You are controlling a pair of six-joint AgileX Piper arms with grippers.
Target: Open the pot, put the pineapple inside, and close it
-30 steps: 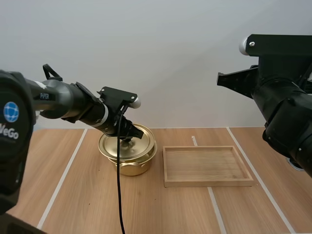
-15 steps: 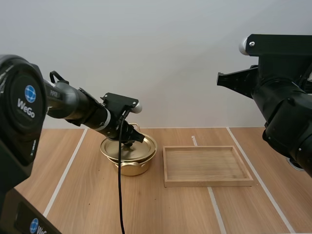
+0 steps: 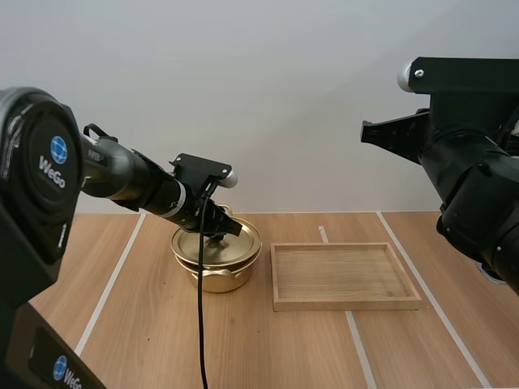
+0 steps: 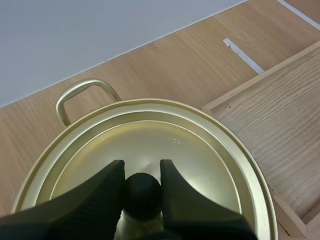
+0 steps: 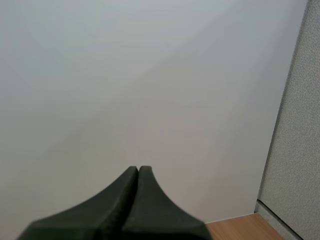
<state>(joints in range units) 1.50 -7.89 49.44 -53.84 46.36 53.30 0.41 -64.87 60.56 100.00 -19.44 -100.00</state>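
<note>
Just beside the wooden tray point(image 3: 347, 305) the gold pot point(image 3: 217, 275) stood, its lid point(image 4: 200, 160) lying across the rim. The left gripper point(image 3: 212, 229) was clamped on the lid's black knob point(image 4: 142, 196), while the right gripper point(image 5: 138, 172) hung high, fingers point(image 5: 125, 200) pressed together on nothing. To my eye that round knob could slip from the narrow pinch, or a skewed pull could drag the pot into the tray.
</note>
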